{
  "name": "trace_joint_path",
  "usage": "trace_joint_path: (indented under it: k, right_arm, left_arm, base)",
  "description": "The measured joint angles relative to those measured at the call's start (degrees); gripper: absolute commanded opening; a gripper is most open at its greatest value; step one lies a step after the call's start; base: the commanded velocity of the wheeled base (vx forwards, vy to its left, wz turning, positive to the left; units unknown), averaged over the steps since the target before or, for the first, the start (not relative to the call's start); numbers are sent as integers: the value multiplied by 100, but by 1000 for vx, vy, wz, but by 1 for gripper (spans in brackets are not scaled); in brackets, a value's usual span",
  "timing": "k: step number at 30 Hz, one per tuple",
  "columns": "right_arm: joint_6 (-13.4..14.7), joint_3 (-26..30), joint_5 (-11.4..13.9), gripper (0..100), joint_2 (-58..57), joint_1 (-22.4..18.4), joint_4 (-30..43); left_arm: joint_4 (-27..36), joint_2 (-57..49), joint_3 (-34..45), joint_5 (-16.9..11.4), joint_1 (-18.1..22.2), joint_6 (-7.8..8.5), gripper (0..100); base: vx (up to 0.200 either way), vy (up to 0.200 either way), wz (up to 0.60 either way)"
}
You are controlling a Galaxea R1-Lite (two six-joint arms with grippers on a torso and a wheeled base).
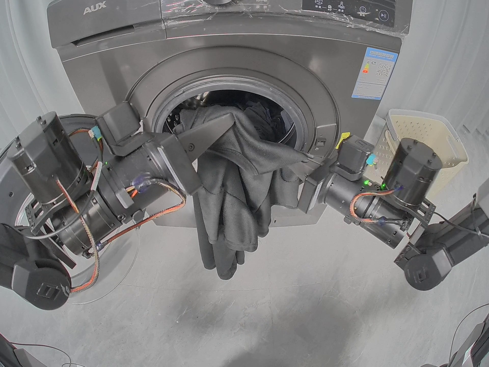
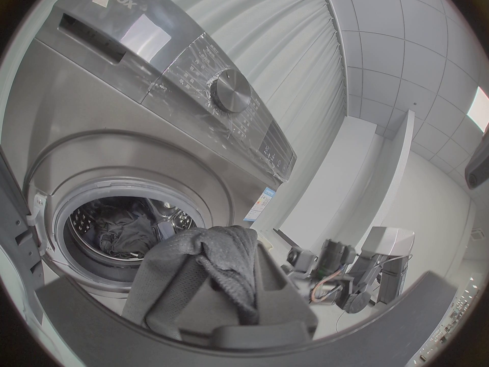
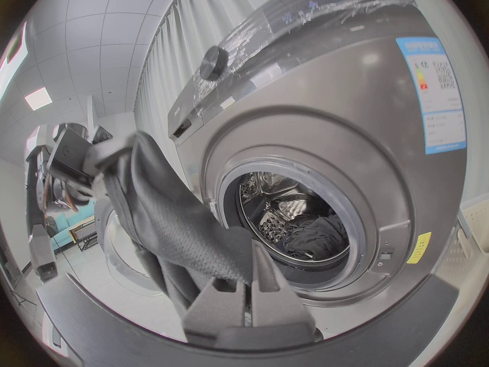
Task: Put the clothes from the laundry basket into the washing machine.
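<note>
**Pincers hold a dark garment across the washer's mouth**

At the left side of the drum opening, the left pincer [image 1: 224, 127] is clamped on one upper edge of a black, finely perforated fabric garment [image 1: 232, 194], with cloth bunched over its fingers [image 2: 277, 286]. The garment spans from there to the other pincer. Its bulk hangs down past the opening's lower rim, above the grey floor [image 1: 305, 291]. Behind it stands the grey front-loading washing machine [image 1: 117, 72], and more dark clothes [image 3: 316, 235] lie inside its steel drum. Near the right rim of the opening, the right pincer [image 1: 308, 157] pinches the garment's other corner, its fingers pressed together on the fabric. Farther right, just beside the machine, stands the cream perforated plastic laundry basket [image 1: 433, 133].
</note>
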Motion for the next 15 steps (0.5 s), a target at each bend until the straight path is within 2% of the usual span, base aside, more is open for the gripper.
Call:
trace_joint_path:
  k: [5,15]
  right_arm:
    - [46,250,2,0,-446,10,-13]
    - [82,193,0,0,-962,13,0]
  left_arm:
    - [148,7,157,-63,-46,17,100]
    - [249,9,1031,-30,-94,33,100]
  base:
    - [0,0,0]
    - [0,0,0]
